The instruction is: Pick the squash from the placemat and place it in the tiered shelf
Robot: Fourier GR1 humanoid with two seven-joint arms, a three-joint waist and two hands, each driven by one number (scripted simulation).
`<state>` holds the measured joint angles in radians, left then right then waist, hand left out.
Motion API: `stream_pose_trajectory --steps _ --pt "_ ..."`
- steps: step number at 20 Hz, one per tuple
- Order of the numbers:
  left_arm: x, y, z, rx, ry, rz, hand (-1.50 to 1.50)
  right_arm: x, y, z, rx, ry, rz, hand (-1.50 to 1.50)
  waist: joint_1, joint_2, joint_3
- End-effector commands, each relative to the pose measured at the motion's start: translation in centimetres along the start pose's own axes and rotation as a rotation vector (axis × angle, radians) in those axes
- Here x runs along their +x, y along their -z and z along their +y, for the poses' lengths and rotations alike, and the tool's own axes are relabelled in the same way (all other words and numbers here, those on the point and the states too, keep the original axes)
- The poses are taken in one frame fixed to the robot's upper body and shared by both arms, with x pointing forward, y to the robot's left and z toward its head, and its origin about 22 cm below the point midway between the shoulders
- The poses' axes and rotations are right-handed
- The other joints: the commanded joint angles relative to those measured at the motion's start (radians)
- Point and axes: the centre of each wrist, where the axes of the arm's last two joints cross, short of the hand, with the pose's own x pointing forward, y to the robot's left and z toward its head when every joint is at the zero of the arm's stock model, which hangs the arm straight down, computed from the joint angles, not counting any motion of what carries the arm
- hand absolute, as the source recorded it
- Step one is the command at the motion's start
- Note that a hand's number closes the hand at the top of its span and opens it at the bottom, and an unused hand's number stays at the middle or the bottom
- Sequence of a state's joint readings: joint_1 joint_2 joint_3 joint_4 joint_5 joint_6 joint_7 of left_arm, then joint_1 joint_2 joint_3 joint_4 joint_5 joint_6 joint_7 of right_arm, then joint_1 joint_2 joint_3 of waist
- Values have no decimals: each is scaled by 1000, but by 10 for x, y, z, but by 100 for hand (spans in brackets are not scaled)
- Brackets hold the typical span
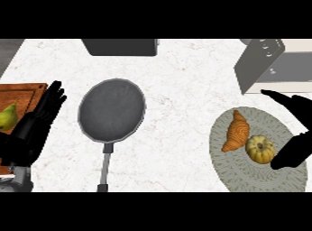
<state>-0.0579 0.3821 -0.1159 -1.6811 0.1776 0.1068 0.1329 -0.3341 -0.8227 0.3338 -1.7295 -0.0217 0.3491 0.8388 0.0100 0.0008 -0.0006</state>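
Right robot hand (pixel 298 135) spread open beside the squash (pixel 260 149) — which lies with a croissant (pixel 236 131) on the placemat (pixel 265 173); left robot hand (pixel 35 124) open.

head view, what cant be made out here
- Tiered shelf: cut off by the right edge; its levels don't show.
- Right hand: a black silhouette beside the squash; contact can't be told.
- Dark object at the counter's far edge: cut off at the top, unidentifiable.
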Motion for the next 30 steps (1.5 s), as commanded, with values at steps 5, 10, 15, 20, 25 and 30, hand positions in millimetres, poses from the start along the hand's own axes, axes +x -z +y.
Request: stream_pose_trajectory --steps 5,10,15,20,25,30 --pt "-5 1 4 12 -5 -2 0 16 31 44 43 -134 67 -150 -4 0 0" --pt "10 -1 13 14 2 6 0 8 47 39 62 -148 78 -150 -4 -1 1" --pt "6 6 5 20 -12 3 0 34 55 53 184 -202 155 -150 -3 0 0" --pt "14 2 12 10 -8 14 0 18 48 71 206 -244 208 -150 -9 -2 0" --pt "-3 15 4 5 1 5 0 18 55 68 182 -329 235 -150 -13 0 0" --pt "-8 12 4 17 3 15 0 18 60 67 185 -416 330 -150 -11 -1 0"
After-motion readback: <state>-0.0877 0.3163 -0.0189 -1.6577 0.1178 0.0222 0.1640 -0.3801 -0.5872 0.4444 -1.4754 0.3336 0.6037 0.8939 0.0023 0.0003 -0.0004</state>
